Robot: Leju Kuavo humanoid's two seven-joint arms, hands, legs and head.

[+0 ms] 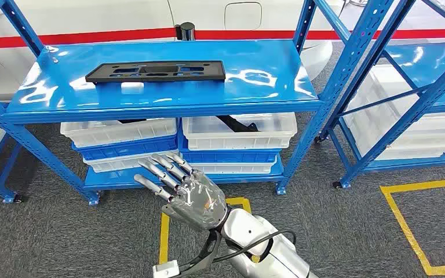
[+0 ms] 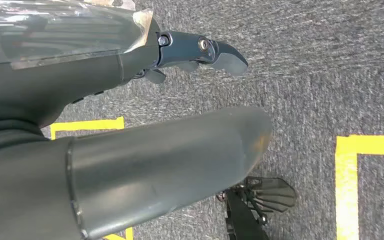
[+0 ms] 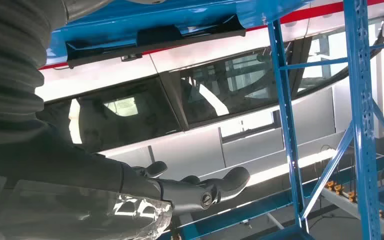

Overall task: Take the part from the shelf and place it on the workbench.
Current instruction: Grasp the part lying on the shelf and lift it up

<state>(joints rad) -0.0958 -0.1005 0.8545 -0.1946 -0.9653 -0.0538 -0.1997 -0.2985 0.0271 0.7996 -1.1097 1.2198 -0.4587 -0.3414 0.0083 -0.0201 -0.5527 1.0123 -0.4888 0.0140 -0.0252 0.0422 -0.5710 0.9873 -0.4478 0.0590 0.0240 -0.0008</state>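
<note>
Black, flat and perforated, the part (image 1: 156,71) lay on your blue metal shelf (image 1: 255,87). Your right hand (image 1: 191,194) hovered below it, fingers spread, holding nothing. Left hand (image 2: 200,50): open.

The flat black plastic part with cut-outs (image 1: 156,71) lies on the blue metal shelf's (image 1: 255,92) top board, white plastic trays (image 1: 239,131) stacked beneath it — the right hand (image 1: 186,189) hangs before the shelf, below that board

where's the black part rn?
Head view: the black part lies flat on the blue shelf's top deck, left of centre, white glare just in front; the right hand is below, not touching.
</note>
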